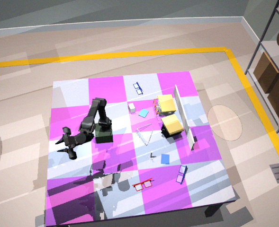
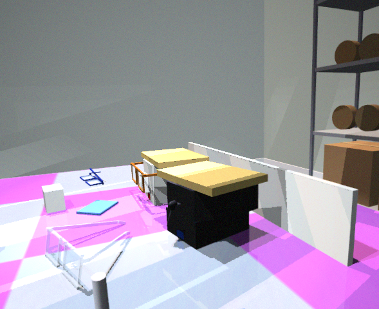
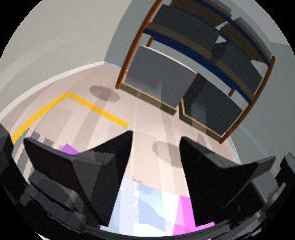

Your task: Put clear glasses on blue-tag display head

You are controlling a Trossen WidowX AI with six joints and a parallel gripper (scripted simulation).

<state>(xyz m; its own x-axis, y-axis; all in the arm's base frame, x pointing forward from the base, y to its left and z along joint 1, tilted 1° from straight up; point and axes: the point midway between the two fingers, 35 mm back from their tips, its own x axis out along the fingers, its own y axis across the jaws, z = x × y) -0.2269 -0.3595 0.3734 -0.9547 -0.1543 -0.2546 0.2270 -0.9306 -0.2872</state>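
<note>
The clear glasses (image 1: 142, 137) (image 2: 86, 225) rest on the table with both temples unfolded toward the heads. The black head (image 1: 166, 132) (image 2: 219, 215) has a blue tag (image 2: 180, 234) low on its front, a dark nose and a yellow slab on top. It wears no glasses. The other head (image 2: 158, 187) (image 1: 166, 102) is white, under its own yellow slab, and wears orange glasses (image 1: 155, 107) (image 2: 136, 173). My gripper (image 1: 57, 146) (image 3: 157, 139) is open and empty, partly closed in. It is held above the table's left side, far from the clear glasses and pointing away from the heads.
A white panel (image 1: 183, 113) (image 2: 319, 215) stands behind the heads. A white block (image 1: 131, 107) (image 2: 53, 199), a small post (image 1: 151, 155) (image 2: 100, 292), two blue pads (image 1: 143, 113) (image 1: 165, 159), red glasses (image 1: 142, 183) and two pairs of blue glasses lie around them.
</note>
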